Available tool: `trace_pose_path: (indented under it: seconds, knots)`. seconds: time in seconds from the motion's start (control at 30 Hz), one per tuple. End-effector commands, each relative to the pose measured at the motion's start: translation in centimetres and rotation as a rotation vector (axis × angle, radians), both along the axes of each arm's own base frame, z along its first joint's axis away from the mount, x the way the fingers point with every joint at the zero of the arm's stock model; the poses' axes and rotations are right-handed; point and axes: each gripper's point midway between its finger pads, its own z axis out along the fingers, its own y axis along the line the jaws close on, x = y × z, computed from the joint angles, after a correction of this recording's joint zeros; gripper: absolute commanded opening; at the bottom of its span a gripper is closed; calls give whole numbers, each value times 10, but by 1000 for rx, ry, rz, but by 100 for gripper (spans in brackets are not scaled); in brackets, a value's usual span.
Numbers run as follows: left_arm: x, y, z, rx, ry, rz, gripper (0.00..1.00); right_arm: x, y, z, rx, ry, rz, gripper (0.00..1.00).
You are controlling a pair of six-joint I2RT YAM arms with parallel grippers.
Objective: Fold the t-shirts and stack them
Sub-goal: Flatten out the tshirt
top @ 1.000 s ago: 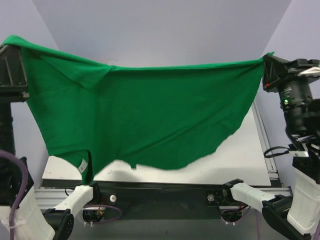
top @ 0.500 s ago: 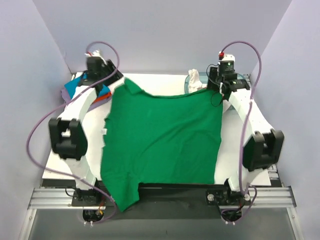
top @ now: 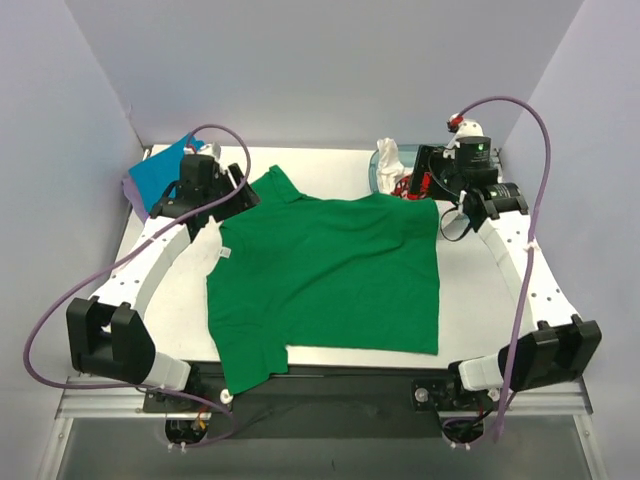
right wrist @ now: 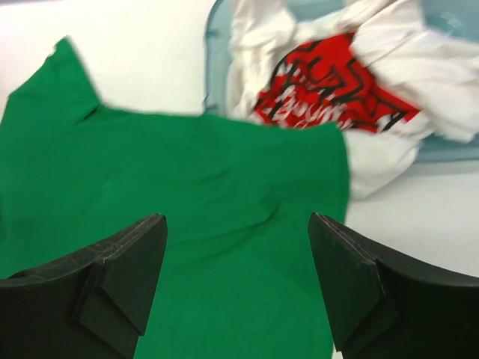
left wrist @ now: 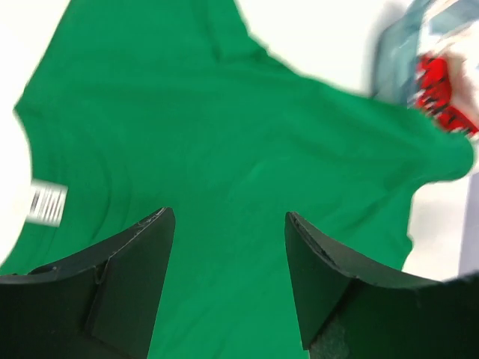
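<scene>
A bright green t-shirt (top: 330, 275) lies spread flat on the white table (top: 480, 300), with its near left sleeve hanging over the front edge. My left gripper (top: 243, 195) hovers open over the shirt's far left corner, and cloth shows between its fingers (left wrist: 127, 277) without touching them. My right gripper (top: 427, 186) stands open over the far right corner, jaws wide above the green shirt (right wrist: 187, 202). A blue shirt (top: 165, 172) lies on a lavender one (top: 130, 188) at the back left. A white shirt with a red print (right wrist: 329, 93) sits in the tub.
The translucent blue tub (top: 378, 170) stands at the back right, just behind the green shirt's edge and next to my right gripper; its rim (right wrist: 213, 67) is in the right wrist view. A white label (left wrist: 49, 203) sticks out at the shirt's left edge.
A second ago both grippers held the green shirt stretched up in front of the camera. It has since been laid flat on the table, and both grippers have opened and let go.
</scene>
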Motion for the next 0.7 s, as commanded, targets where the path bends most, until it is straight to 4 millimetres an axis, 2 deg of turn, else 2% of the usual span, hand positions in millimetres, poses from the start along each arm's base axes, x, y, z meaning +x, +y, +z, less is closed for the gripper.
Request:
trace_pose_path:
  seconds: [0.0,0.03,0.07,0.1,0.17,0.2,0.3,0.33,0.37,0.5,0.67]
  knots:
    - [-40,15,-48,24,146,49,71,-44,36,-36,126,144,117,78]
    - [-53,18,-67,32,190,53,71,-52,41,-43,153,168,121,78]
    - [-60,17,-69,26,196,52,71,-62,45,-50,165,186,129,78]
    - [-66,17,-74,18,213,58,71,-75,52,-72,166,243,148,78]
    - [-82,16,-92,21,249,51,71,-90,57,-94,180,306,155,78]
    - [-87,15,-98,17,266,53,71,-103,58,-116,179,367,159,78]
    - [-103,13,-120,7,321,51,71,-121,63,-146,185,457,167,77]
    - [-104,13,-125,1,326,52,71,-131,63,-162,186,499,167,77]
    - [-112,15,-139,3,366,59,71,-136,63,-171,192,533,155,77]
    - [-123,21,-168,2,443,85,72,-150,64,-199,206,623,141,77]
    - [-118,25,-188,14,471,100,71,-152,62,-226,185,704,123,77]
